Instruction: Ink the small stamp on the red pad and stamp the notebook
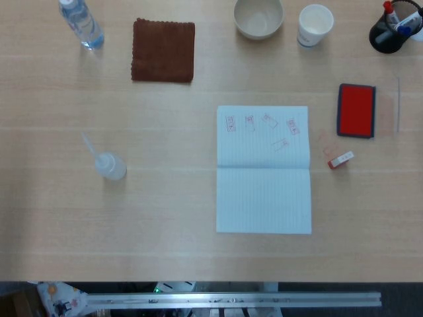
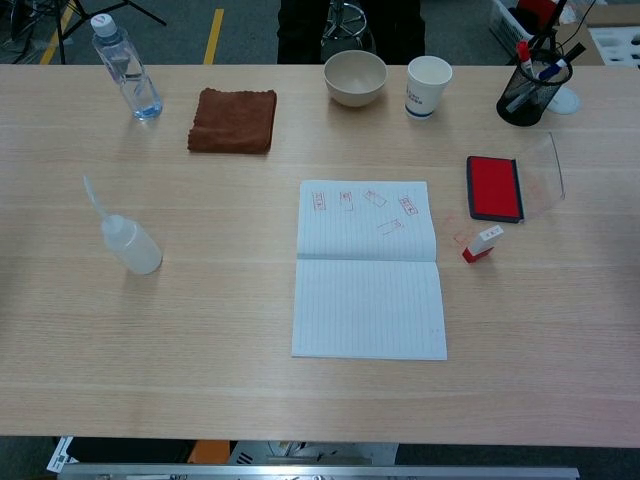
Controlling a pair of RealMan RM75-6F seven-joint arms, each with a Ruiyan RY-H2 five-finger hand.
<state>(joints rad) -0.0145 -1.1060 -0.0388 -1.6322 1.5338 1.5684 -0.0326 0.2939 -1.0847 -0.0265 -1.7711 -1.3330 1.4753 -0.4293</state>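
The small stamp (image 1: 341,160) (image 2: 481,243), white with a red end, lies on its side on the table just right of the notebook. The open notebook (image 1: 264,170) (image 2: 369,269) lies flat at the table's middle, with several red stamp marks on its upper page. The red ink pad (image 1: 356,110) (image 2: 493,187) sits open to the right, its clear lid (image 2: 541,183) folded out beside it. Neither hand shows in either view.
Along the far edge stand a water bottle (image 1: 80,24), a brown cloth (image 1: 163,50), a bowl (image 1: 258,17), a paper cup (image 1: 314,25) and a black pen holder (image 1: 391,28). A squeeze bottle (image 1: 108,163) lies at the left.
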